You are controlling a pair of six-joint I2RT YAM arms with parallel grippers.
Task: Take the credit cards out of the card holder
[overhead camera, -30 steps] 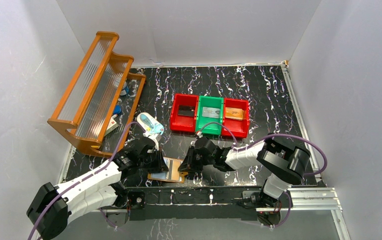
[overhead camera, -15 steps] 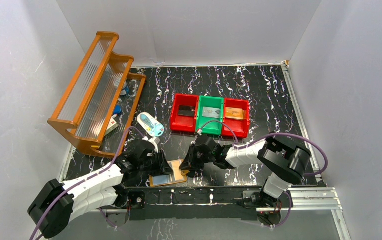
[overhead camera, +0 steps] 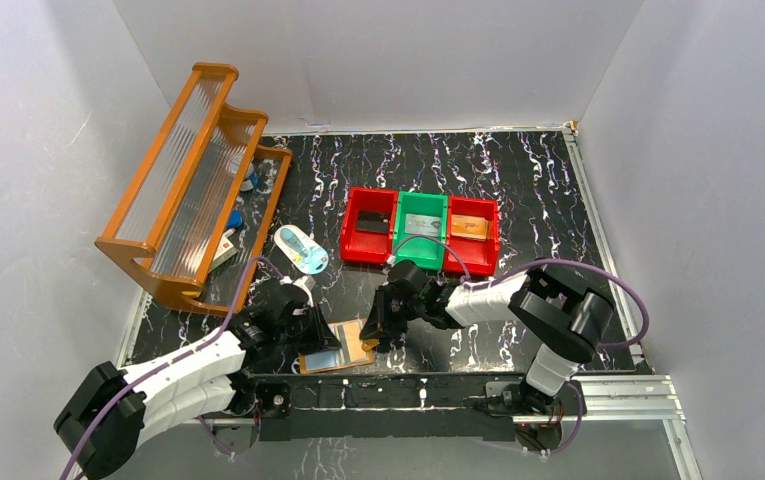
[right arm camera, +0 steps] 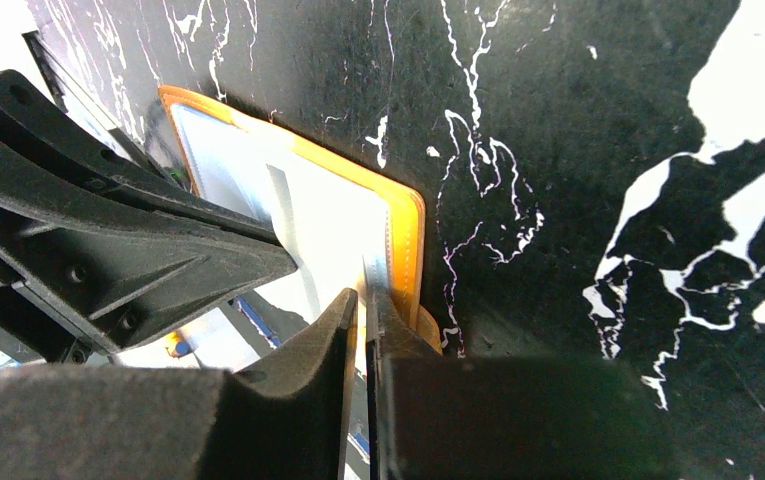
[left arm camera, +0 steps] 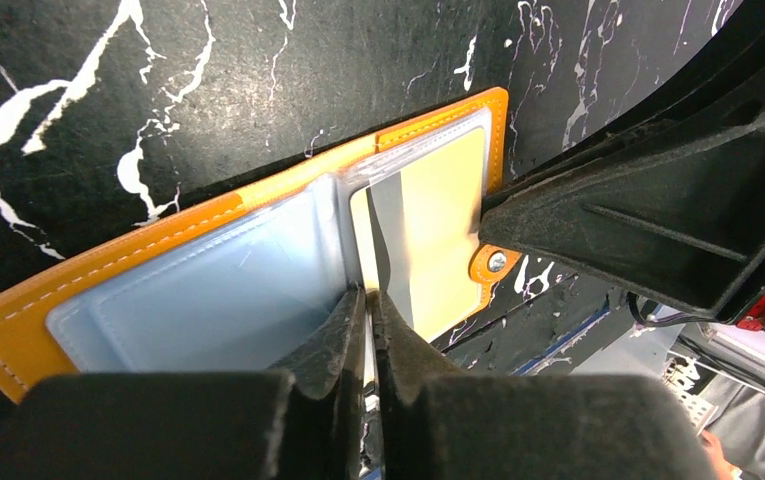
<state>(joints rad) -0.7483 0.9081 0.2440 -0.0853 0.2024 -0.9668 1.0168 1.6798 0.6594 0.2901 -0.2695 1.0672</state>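
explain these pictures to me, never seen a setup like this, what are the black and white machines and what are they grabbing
These are two robot arms bolted at the near edge of a black marbled table. The wide picture comes from a fixed camera above and behind them. Each close-up comes from a camera on one wrist, looking along that arm's own fingers.

On the table lie an orange card holder close to the arms, a row of red and green bins, a wooden rack and a blue-and-white oval item.

The left arm's fingers are shut at the holder's middle, beside a pale blue-grey credit card under its clear window. I cannot tell whether they grip the card. The right arm's fingers appear to pinch the holder's tabbed edge.
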